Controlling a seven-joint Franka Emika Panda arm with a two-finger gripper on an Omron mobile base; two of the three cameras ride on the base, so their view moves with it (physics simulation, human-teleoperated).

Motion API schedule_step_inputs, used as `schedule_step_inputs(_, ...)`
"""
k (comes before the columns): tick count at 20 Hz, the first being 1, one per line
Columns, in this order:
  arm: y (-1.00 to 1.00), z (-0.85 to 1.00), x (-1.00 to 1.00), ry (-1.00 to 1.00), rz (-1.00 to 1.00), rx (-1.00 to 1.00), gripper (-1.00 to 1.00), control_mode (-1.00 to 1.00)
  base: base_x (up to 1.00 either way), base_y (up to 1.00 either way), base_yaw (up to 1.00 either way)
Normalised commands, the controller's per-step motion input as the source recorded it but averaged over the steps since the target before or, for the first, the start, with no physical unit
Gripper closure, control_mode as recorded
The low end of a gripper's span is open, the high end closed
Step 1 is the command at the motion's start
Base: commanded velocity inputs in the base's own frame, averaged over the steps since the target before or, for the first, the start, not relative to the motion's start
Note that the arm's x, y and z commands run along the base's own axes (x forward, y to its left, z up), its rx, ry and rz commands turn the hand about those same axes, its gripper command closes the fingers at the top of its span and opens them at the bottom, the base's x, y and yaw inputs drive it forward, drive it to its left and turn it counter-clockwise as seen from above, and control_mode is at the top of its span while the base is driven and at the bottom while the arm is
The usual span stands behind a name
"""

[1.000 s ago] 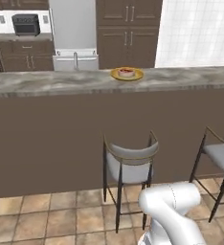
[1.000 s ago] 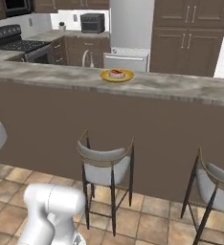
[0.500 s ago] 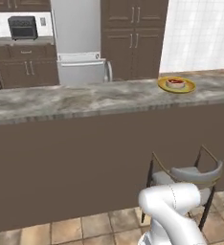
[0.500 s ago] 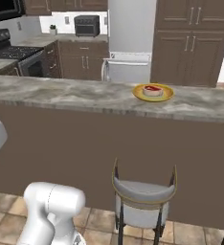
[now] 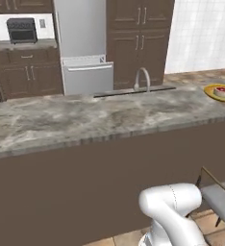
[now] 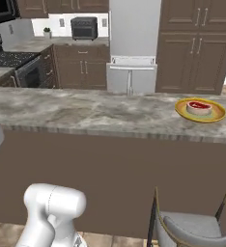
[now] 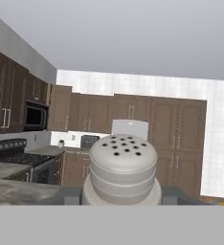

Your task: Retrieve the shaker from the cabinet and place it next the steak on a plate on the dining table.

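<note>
Shaker (image 7: 122,168) sits upright in the closed gripper (image 7: 121,196), its perforated cap close in front of the hand camera; the fingertips themselves are hidden behind its base, so the exact hold is hard to make out. Since the earlier pictures both base views have slid sideways: the base has driven along the dining table (image 5: 85,125), not the things on it. The plate (image 6: 200,110) now lies toward the right end of the table top near its far edge in the right base view, and is cut off by the right edge in the left base view. The steak (image 6: 199,106) rests at its centre. Judging by this, the carry is well along but the robot is not yet lined up with the plate. The cabinet cannot be identified among the far units.
</note>
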Motion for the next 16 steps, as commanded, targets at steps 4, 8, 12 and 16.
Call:
schedule_step_inputs(4, 0.00, 0.00, 0.00, 0.00, 0.00, 0.00, 1.00, 1.00, 0.63, 0.08, -0.28)
schedule_step_inputs(8, 0.00, 0.00, 0.00, 0.00, 0.00, 0.00, 1.00, 1.00, 0.44, -0.27, -0.44)
schedule_step_inputs(12, 0.00, 0.00, 0.00, 0.00, 0.00, 0.00, 1.00, 1.00, 0.39, -0.22, -0.61)
schedule_step_inputs(16, 0.00, 0.00, 0.00, 0.00, 0.00, 0.00, 1.00, 1.00, 0.47, -0.13, -0.59)
